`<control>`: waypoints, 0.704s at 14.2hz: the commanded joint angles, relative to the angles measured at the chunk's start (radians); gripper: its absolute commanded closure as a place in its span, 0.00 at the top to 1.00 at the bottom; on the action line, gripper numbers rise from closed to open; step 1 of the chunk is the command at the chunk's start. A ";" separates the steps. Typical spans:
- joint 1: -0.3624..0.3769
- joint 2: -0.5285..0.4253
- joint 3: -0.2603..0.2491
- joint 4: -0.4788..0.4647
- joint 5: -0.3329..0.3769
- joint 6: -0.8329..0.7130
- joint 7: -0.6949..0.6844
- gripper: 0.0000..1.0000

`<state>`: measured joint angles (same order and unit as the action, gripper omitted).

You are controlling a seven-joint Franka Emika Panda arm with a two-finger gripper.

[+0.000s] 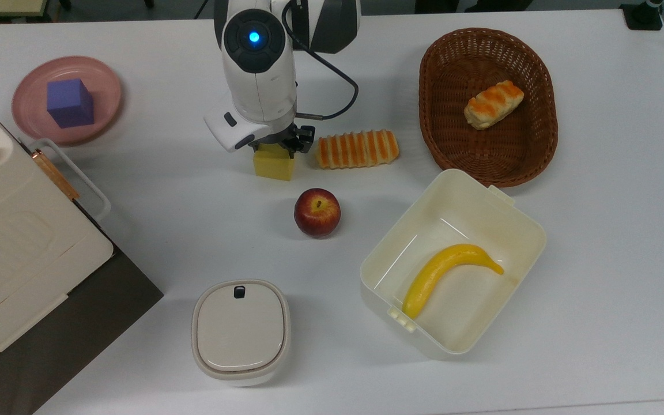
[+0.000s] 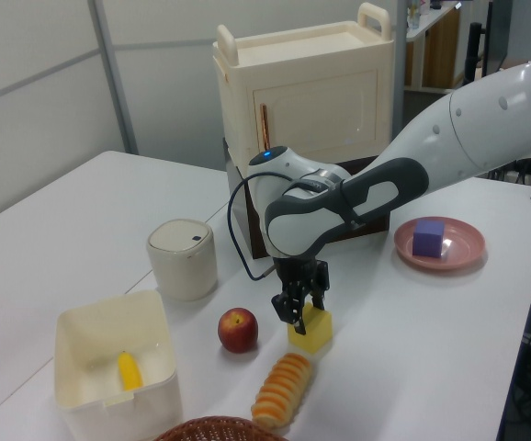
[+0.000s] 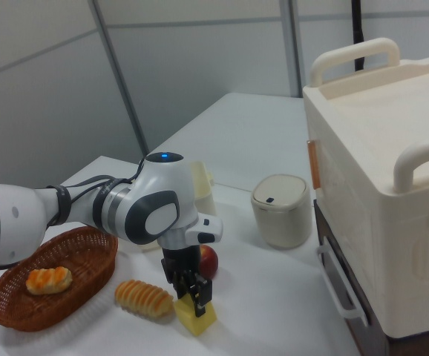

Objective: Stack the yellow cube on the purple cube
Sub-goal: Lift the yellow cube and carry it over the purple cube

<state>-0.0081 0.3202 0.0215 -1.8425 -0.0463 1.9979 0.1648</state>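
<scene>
The yellow cube (image 1: pixel 274 166) (image 2: pixel 313 333) (image 3: pixel 197 319) rests on the white table near the middle of the top view, its sides nearly square to the table edge. My gripper (image 1: pixel 277 147) (image 2: pixel 299 317) (image 3: pixel 197 295) reaches straight down onto it, fingers closing around its sides; the arm's white wrist hides the cube's top in the top view. The purple cube (image 1: pixel 70 102) (image 2: pixel 428 237) sits in a pink plate (image 1: pixel 107 80) (image 2: pixel 463 253) at the top view's far left, well away from the gripper.
A striped bread roll (image 1: pixel 357 148) lies just to the top view's right of the yellow cube, and a red apple (image 1: pixel 317 212) below it. Further off are a wicker basket (image 1: pixel 539 155), a cream box (image 1: pixel 516 219) holding a banana, a lidded pot (image 1: pixel 241 329) and a large cream case (image 1: pixel 15 253).
</scene>
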 commanded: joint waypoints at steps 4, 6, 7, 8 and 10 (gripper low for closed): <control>-0.113 -0.096 -0.020 0.029 -0.047 -0.163 -0.212 0.37; -0.177 -0.099 -0.023 0.074 -0.047 -0.211 -0.304 0.37; -0.199 -0.101 -0.035 0.081 -0.047 -0.211 -0.341 0.37; -0.216 -0.104 -0.052 0.081 -0.049 -0.211 -0.385 0.37; -0.271 -0.109 -0.101 0.083 -0.069 -0.199 -0.558 0.38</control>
<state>-0.2413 0.2248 -0.0365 -1.7549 -0.0962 1.8057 -0.2345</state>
